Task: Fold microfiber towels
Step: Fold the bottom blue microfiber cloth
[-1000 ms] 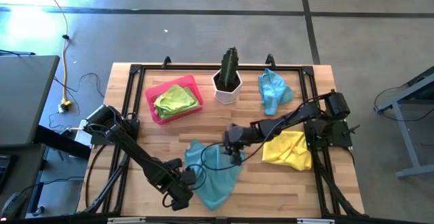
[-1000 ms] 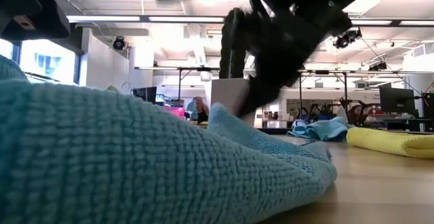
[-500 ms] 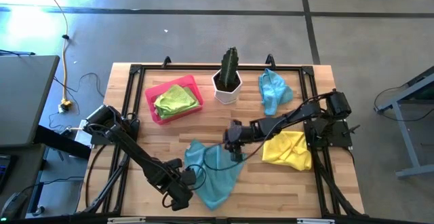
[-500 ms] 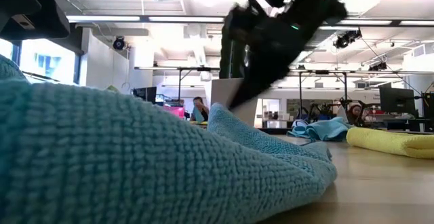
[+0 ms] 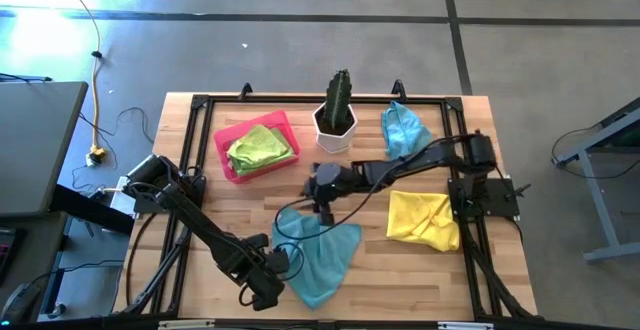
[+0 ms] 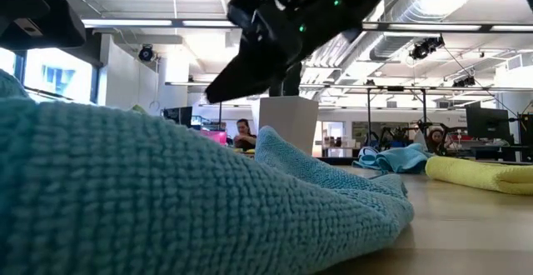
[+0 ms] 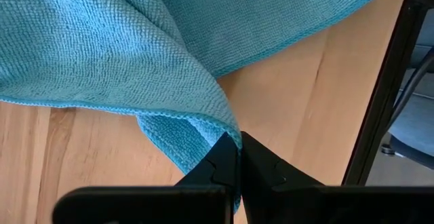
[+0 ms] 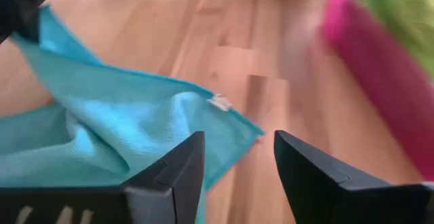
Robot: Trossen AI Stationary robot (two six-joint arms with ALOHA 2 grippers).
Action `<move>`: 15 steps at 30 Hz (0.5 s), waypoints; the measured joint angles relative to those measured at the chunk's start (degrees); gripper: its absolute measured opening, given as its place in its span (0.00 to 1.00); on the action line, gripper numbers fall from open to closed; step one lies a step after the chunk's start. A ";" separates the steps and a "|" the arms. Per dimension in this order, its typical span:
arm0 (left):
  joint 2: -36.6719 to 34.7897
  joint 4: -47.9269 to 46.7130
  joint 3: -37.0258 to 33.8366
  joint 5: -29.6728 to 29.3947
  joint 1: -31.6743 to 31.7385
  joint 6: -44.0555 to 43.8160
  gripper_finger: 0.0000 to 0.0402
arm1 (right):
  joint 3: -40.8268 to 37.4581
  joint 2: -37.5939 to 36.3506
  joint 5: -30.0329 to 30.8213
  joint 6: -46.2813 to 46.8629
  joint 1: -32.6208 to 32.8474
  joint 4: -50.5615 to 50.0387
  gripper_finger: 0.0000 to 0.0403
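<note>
Right gripper (image 5: 322, 192): fingers parted, empty, mid-bench, just behind crumpled light-blue microfiber towel (image 5: 318, 253), its far corner nearest. Left gripper (image 5: 272, 270): clamped on towel's corner at front edge.

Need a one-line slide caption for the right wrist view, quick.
Open right gripper hovers above the light blue towel on the wooden table, with the pink tray of green cloth beyond.

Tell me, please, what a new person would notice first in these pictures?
Probably the light blue towel spread at the table's front centre, one corner pinched by the left claw. The open right claw hovers above its far edge. A pink tray with a green towel sits at the back left.
</note>
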 joint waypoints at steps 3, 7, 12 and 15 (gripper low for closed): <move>0.00 0.08 0.00 0.04 0.00 -0.01 0.00 | 2.26 3.36 -3.50 -4.44 -0.04 0.23 0.45; 0.00 0.33 0.00 0.89 0.00 -0.55 0.00 | 6.55 7.38 -6.77 -8.02 -0.11 0.35 0.46; 0.00 0.53 0.00 2.25 -0.41 -2.16 0.00 | 11.89 11.69 -8.66 -10.64 -1.13 0.16 0.46; 0.00 0.59 0.00 1.70 -1.00 -2.51 0.00 | 14.85 14.00 -9.83 -10.14 -2.46 0.27 0.46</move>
